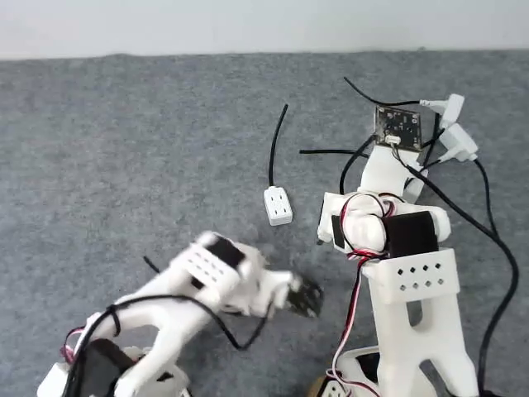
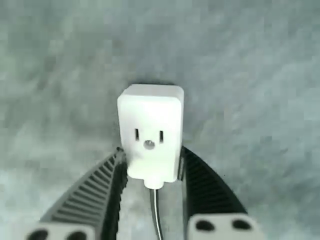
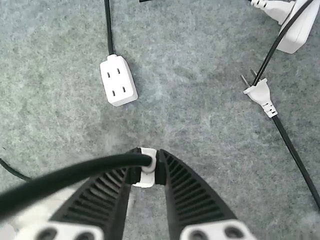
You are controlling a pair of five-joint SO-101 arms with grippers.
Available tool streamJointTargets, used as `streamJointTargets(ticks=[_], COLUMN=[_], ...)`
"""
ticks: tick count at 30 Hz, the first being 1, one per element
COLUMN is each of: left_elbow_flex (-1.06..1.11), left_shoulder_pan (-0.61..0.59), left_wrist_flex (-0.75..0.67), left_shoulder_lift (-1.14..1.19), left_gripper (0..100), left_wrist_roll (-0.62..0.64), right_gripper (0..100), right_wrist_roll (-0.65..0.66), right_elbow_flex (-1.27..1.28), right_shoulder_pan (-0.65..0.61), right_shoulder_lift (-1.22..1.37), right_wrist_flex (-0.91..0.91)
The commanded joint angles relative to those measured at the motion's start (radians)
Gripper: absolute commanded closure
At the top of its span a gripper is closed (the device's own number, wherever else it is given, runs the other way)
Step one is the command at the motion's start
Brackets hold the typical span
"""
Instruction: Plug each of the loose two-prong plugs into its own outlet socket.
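Spanning the high view: grey carpeted tabletop [image 1: 124, 149]; right arm [image 1: 405, 265] stands at the right side and stretches toward the far edge; left arm [image 1: 207, 277] lies low at the near left, angled toward the middle, its tip apart from the double outlet [image 1: 278, 205], which lies flat mid-tabletop with its black cord [image 1: 277, 141] running toward the far edge; left hand [image 2: 150, 152] is closed down onto a white socket block [image 2: 150, 125], one ribbed finger [image 2: 100, 190] pressed against each side of it; block's face, two slots plus a round hole, points at the wrist camera; thin cord [image 2: 156, 210] leaves the block's end and runs back between the fingers; can't tell whether the block touches the grey surface; right hand [image 3: 146, 156] is nearly fully closed, pinching a small white cable end [image 3: 145, 175] at the fingertips [image 3: 172, 170]; thick black cable [image 3: 75, 177] leaves that piece sideways over one finger; its prongs are hidden, so can't tell the plug type; white adapter [image 3: 300, 27] lies near the far edge, a second white plug [image 3: 267, 6] just beside it; double outlet sits beyond the right hand in the right wrist view, all four slots showing; loose two-prong plug [image 3: 260, 94] lies flat near the adapter, well apart from the outlet, its own cord [image 3: 295, 155] trailing off; bare prongs [image 3: 245, 79] rest over the carpet.
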Motion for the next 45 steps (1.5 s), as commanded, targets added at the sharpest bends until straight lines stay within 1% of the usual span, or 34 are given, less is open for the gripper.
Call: streamJointTargets(ticks=[1, 4, 8, 12, 18, 19, 20, 23, 25, 28, 31, 34, 36, 41, 45], left_elbow_flex=[-0.097, -0.185, -0.259, -0.308, -0.352, -0.352, -0.348, -0.332, -0.312, -0.255, -0.225, -0.214, -0.2, -0.114, 0.01], left_shoulder_pan=[-0.17, -0.275, -0.399, -0.462, -0.457, -0.454, -0.45, -0.439, -0.425, -0.399, -0.382, -0.382, -0.387, -0.391, -0.391], left_wrist_flex=[0.041, 0.069, 0.066, 0.038, 0.04, 0.04, 0.04, 0.064, 0.075, 0.068, 0.069, 0.071, 0.069, 0.003, -0.118], left_shoulder_lift=[0.037, 0.038, 0.04, 0.091, 0.23, 0.241, 0.242, 0.239, 0.213, 0.126, 0.002, -0.126, -0.199, -0.368, -0.508], left_gripper=[99, 99, 99, 99, 98, 97, 94, 82, 77, 79, 79, 79, 79, 79, 79], left_wrist_roll=[-0.077, -0.114, -0.176, -0.186, -0.118, -0.106, -0.094, -0.075, -0.075, -0.077, -0.066, 0.051, 0.124, 0.463, 0.707], right_gripper=[99.1, 99.1, 99.1, 99.1, 99.1, 99.1, 99.1, 99.1, 99.1, 99.1, 99.1, 99.0, 99.1, 99.1, 99.1], right_wrist_roll=[-0.011, -0.011, -0.011, -0.011, -0.011, -0.011, -0.011, -0.011, -0.011, -0.011, 0.018, 0.078, 0.083, 0.068, 0.049], right_elbow_flex=[-0.009, -0.009, -0.009, -0.009, -0.009, -0.009, -0.009, -0.009, -0.009, 0.018, 0.126, 0.226, 0.232, 0.23, 0.147], right_shoulder_pan=[0.007, 0.008, 0.007, 0.007, 0.005, 0.007, 0.008, 0.008, 0.005, -0.007, -0.068, -0.131, -0.15, -0.246, -0.306], right_shoulder_lift=[-0.028, -0.028, -0.028, -0.028, -0.028, -0.028, -0.028, -0.028, -0.022, -0.016, -0.016, -0.027, -0.027, 0.008, 0.09], right_wrist_flex=[-0.002, -0.002, 0.001, 0.001, 0.004, 0.004, 0.004, 0.004, 0.004, -0.019, -0.096, -0.236, -0.298, -0.375, -0.372])
